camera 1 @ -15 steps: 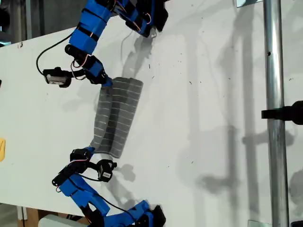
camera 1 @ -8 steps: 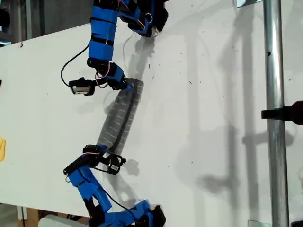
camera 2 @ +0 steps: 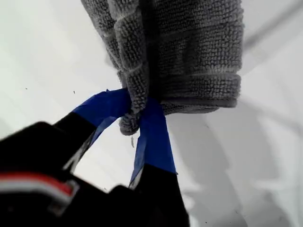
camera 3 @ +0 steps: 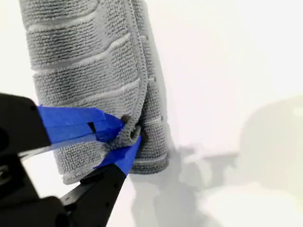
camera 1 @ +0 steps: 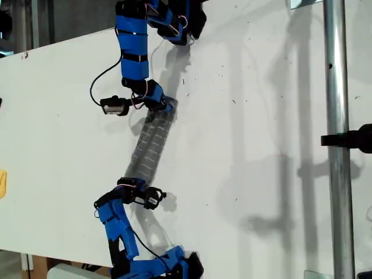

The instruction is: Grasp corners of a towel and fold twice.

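Holding the towel (camera 1: 150, 145) as a narrow doubled band on the white counter (camera 1: 261, 116), left of centre in the exterior view, one blue arm at each end. Lower end toward the exterior view's left, upper end slightly rightward. Which arm is first or second: cannot tell.

- My first gripper (camera 2: 137, 116): jaws pinching a bunched corner (camera 2: 129, 124).
- My second gripper (camera 3: 124, 139): jaws pinching stacked edges at another corner (camera 3: 129, 134).
- Purpose, as judged: laying gathered corners down to let go of them, with the band stretched for laying the fold flat.
- Long axis: lower left to upper right in the exterior view, stripes crosswise.
- Metal pole (camera 1: 334, 116): well apart, at the exterior view's right.
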